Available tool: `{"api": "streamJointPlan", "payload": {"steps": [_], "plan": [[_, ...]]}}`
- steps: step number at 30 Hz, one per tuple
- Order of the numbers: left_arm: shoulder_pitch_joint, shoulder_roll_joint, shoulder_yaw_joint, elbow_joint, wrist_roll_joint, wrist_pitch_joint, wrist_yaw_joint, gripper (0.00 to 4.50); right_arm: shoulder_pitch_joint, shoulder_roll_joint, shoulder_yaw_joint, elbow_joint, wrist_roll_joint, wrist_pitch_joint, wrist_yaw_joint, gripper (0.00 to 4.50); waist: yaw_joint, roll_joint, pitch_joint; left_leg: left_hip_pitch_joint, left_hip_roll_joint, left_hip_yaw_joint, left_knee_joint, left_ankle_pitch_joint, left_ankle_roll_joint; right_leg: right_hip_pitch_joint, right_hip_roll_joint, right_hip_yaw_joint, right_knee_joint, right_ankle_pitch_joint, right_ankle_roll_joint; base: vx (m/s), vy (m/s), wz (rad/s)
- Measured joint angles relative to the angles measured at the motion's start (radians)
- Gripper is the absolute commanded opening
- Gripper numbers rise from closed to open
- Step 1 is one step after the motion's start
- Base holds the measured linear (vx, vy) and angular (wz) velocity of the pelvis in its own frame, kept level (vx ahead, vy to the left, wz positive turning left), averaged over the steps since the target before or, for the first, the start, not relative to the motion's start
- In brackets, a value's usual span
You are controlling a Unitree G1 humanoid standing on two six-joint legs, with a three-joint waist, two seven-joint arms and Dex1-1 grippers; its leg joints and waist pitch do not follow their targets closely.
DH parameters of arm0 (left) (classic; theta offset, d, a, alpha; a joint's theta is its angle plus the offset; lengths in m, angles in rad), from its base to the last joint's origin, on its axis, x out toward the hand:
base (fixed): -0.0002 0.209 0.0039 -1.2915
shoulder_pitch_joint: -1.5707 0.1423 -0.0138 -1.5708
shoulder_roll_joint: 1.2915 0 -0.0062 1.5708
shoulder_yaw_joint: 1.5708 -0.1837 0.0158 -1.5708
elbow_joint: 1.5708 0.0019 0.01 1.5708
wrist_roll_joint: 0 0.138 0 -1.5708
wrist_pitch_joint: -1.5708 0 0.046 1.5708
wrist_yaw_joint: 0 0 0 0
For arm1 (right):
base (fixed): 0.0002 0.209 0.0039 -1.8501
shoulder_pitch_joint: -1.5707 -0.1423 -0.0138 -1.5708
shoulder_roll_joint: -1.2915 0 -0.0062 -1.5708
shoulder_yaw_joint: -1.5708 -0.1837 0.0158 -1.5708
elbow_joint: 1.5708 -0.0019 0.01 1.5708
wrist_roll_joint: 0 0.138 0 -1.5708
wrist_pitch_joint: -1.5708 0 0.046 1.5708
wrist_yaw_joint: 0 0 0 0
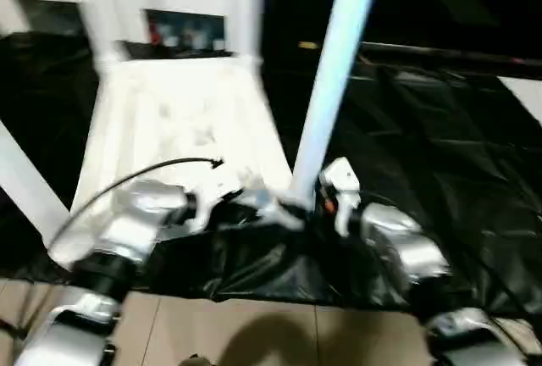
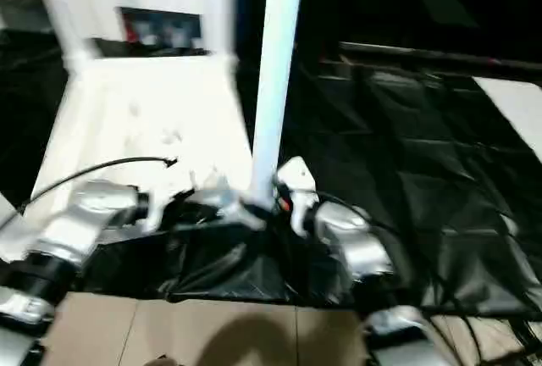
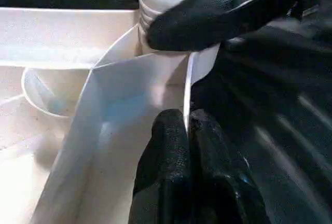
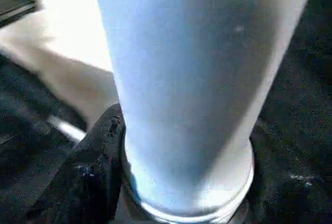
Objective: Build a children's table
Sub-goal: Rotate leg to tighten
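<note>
We're seating a leg in the upturned top on the bench, right gripper wrapped round its base just beyond the left gripper, which pinches the top's rim; next it probably needs a firm downward twist.

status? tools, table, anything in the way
Left tool shut on tabletop rim. Right tool around near-corner leg at its base. Tabletop upside down, leg upright in its socket. Nothing in the way.
</note>
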Motion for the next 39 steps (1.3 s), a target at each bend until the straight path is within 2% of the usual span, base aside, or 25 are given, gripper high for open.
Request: {"api": "streamJointPlan", "payload": {"steps": [2,4,5,7,8,9,12,20,26,28,30,39], "plan": [[0.004,-0.022,0.001,-0.011,0.015,0.013,0.030,0.00,-0.002,0.015,-0.009,0.002,-0.023,-0.007,-0.051,2.70,-0.004,0.002,-0.001,-0.001,0.000,0.000,0.000,0.000,0.000,0.000,0.000,0.000,0.000,0.000,0.000,0.000,0.000,0.00],[0.008,-0.027,-0.001,-0.014,0.016,0.015,0.032,0.00,0.000,0.015,-0.011,0.001,-0.026,-0.012,-0.053,3.40,-0.004,0.006,-0.004,-0.001,-0.001,0.000,0.000,0.000,0.000,0.001,0.000,0.000,0.000,0.000,0.000,0.000,0.000,0.00],[0.008,-0.028,-0.002,-0.014,0.016,0.014,0.032,0.00,0.000,0.015,-0.011,0.001,-0.026,-0.011,-0.052,3.40,-0.004,0.008,-0.005,-0.002,-0.001,0.000,-0.001,0.000,0.000,0.001,0.000,0.000,0.000,0.000,0.001,0.000,0.000,0.00],[0.008,-0.028,-0.003,-0.015,0.016,0.010,0.029,0.00,0.000,0.011,-0.012,-0.004,-0.017,-0.006,-0.031,3.68,-0.004,0.008,-0.005,-0.002,0.000,0.000,-0.001,0.000,0.000,0.001,0.000,0.000,0.000,-0.001,0.003,0.000,0.000,0.00],[0.008,-0.026,-0.004,-0.016,0.015,0.002,0.018,0.00,0.001,-0.009,-0.009,-0.010,-0.015,-0.003,0.011,3.68,-0.004,0.008,-0.005,-0.003,-0.001,0.000,-0.001,0.000,0.000,0.000,0.000,0.000,-0.001,-0.002,0.003,0.000,0.000,0.00],[0.008,-0.023,-0.006,-0.018,0.014,-0.002,0.007,0.00,0.003,-0.029,-0.003,-0.017,-0.013,-0.002,0.053,3.90,-0.003,0.008,-0.005,-0.002,-0.001,0.000,-0.001,0.000,0.000,-0.001,0.000,0.000,-0.001,-0.002,0.003,0.000,0.000,0.00],[0.011,-0.008,-0.005,-0.024,0.001,-0.003,-0.029,0.00,0.005,-0.061,0.012,-0.028,-0.008,-0.003,0.145,4.15,-0.003,0.008,-0.005,-0.003,0.000,0.000,-0.003,0.000,0.001,-0.002,0.000,0.000,-0.001,0.000,0.000,0.000,0.000,0.00],[0.020,0.088,-0.009,-0.028,-0.058,-0.033,-0.247,0.00,0.001,-0.181,0.082,-0.040,0.018,-0.038,0.497,4.15,0.012,0.008,-0.004,-0.003,0.000,0.001,-0.005,0.000,0.001,-0.003,0.000,-0.001,-0.002,-0.001,-0.001,0.000,0.000,0.00],[0.023,0.121,-0.028,-0.031,-0.086,-0.032,-0.361,0.00,-0.009,-0.224,0.125,-0.047,0.027,-0.038,0.673,4.15,0.028,0.004,-0.002,-0.003,0.001,0.002,-0.005,0.000,0.001,-0.003,0.000,-0.001,-0.001,-0.002,-0.002,0.000,0.000,0.00],[0.023,0.131,-0.036,-0.033,-0.091,-0.032,-0.385,0.00,-0.011,-0.236,0.136,-0.048,0.028,-0.038,0.714,3.82,0.031,0.001,-0.002,-0.003,0.001,0.003,-0.005,0.000,0.001,-0.003,0.000,-0.001,-0.001,-0.002,-0.002,0.000,0.000,0.00],[0.023,0.134,-0.040,-0.033,-0.093,-0.033,-0.401,0.00,-0.013,-0.245,0.142,-0.048,0.028,-0.038,0.735,3.80,0.034,0.000,-0.002,-0.002,0.001,0.003,-0.005,0.000,0.001,-0.002,0.000,-0.001,-0.001,-0.002,-0.002,0.000,0.000,0.00],[0.022,0.157,-0.046,-0.035,-0.096,-0.030,-0.455,0.00,-0.017,-0.250,0.152,-0.048,0.026,-0.052,0.783,3.02,0.046,-0.003,-0.001,-0.002,0.001,0.004,-0.005,0.000,0.001,-0.002,0.000,-0.001,0.000,-0.002,-0.002,0.000,0.000,0.00]]}}
